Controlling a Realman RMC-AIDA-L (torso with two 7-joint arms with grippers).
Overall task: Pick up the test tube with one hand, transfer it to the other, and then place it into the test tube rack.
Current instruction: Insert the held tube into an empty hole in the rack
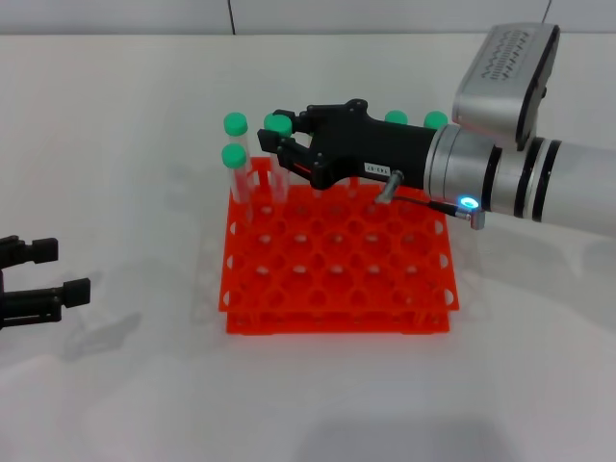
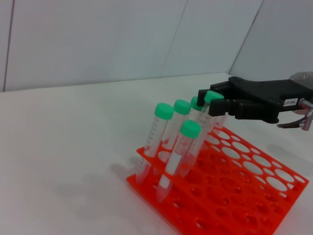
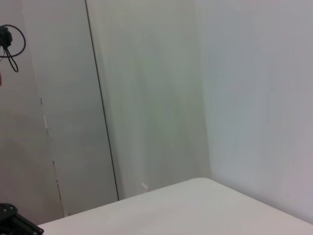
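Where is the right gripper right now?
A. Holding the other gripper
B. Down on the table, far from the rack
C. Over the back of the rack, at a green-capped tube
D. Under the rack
C: the right gripper reaches over the back of the rack at a green-capped tube, while the left gripper sits off to the side.

Bright orange-red test tube rack [image 1: 339,265] gridded with round holes, clear test tube [image 1: 279,164] capped bright green, black right pincer [image 1: 277,142] bearing small white label, silver-grey arm [image 1: 539,183], white counter [image 1: 115,173].
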